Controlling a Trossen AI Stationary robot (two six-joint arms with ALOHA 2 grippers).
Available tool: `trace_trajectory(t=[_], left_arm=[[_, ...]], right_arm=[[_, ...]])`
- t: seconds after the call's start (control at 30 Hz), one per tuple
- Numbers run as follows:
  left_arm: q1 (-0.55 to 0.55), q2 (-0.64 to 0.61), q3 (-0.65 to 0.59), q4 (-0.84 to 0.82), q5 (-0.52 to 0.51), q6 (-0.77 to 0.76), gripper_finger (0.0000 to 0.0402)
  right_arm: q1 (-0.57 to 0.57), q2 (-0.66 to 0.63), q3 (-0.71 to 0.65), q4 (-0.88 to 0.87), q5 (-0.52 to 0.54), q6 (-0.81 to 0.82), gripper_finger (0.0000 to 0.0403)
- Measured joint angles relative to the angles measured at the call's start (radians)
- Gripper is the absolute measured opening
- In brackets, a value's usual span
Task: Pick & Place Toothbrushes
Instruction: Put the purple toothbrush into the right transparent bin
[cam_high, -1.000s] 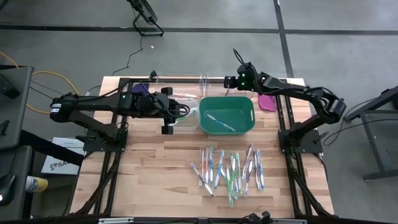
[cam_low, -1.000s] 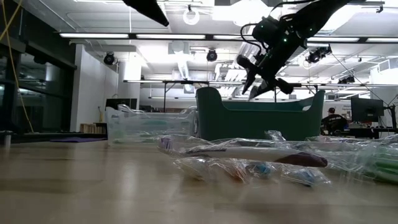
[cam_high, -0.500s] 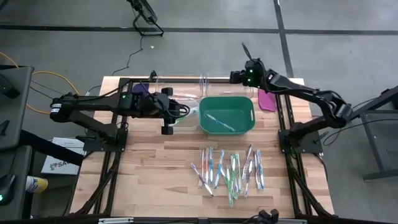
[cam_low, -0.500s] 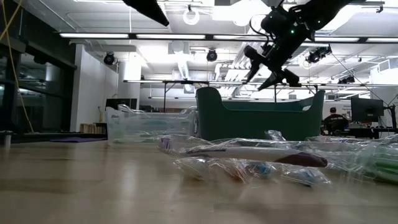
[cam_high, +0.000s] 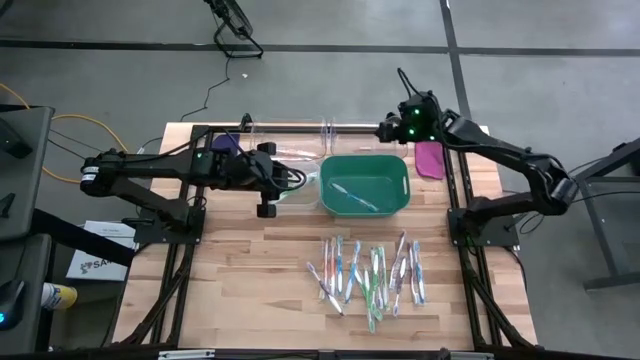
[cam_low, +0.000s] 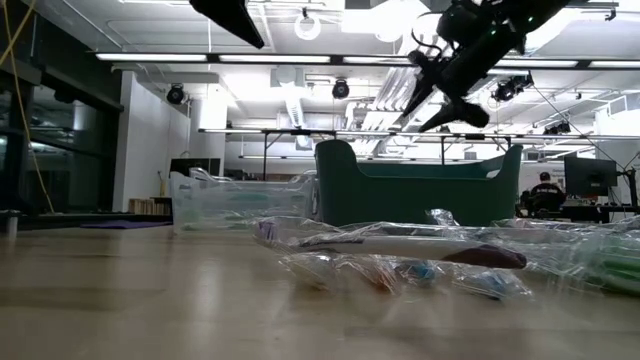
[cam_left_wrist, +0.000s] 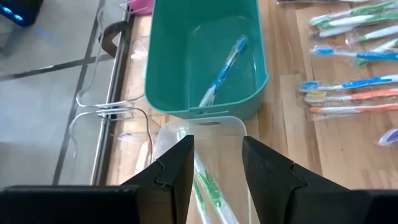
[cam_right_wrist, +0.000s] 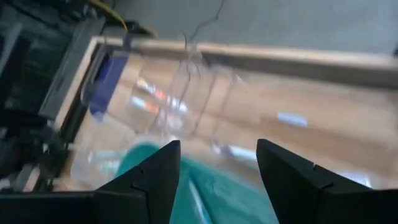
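Several wrapped toothbrushes (cam_high: 370, 270) lie in a row on the wooden table, near its front. A green bin (cam_high: 365, 158) stands at the middle and holds a blue toothbrush (cam_left_wrist: 224, 68). A clear bin (cam_left_wrist: 202, 122) stands against its left side with a green toothbrush (cam_left_wrist: 207, 186) inside. My left gripper (cam_left_wrist: 217, 146) hovers open above the clear bin, holding nothing. My right gripper (cam_high: 383, 130) hangs open and empty, high beyond the green bin's far rim (cam_low: 420, 150).
A purple paddle-shaped piece (cam_high: 430, 160) lies right of the green bin. Clear containers (cam_high: 290, 130) stand along the table's far edge. Black frame rails (cam_high: 455, 200) run along the table's left and right sides. Bare wood lies at the front left (cam_high: 240, 280).
My right gripper has risen and drawn back toward the table's far right corner, away from the green bin's far rim. It has tipped nearer to level, and its fingers have spread wider. The blue toothbrush in the green bin has stayed where it was.
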Motion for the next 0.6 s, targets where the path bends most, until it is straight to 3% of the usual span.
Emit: trace_trajectory(t=[0.4,0.6], left_arm=[[0.000,0.034,0.001,-0.010,0.044,-0.034,0.0131],[0.000,0.065,-0.002,-0.017,0.155,-0.019,0.0131]], right_arm=[[0.107,-0.225,0.000,-0.263,-0.011,-0.035,0.0179],[0.208,-0.326,0.000,-0.335,-0.011,-0.035,0.0172]])
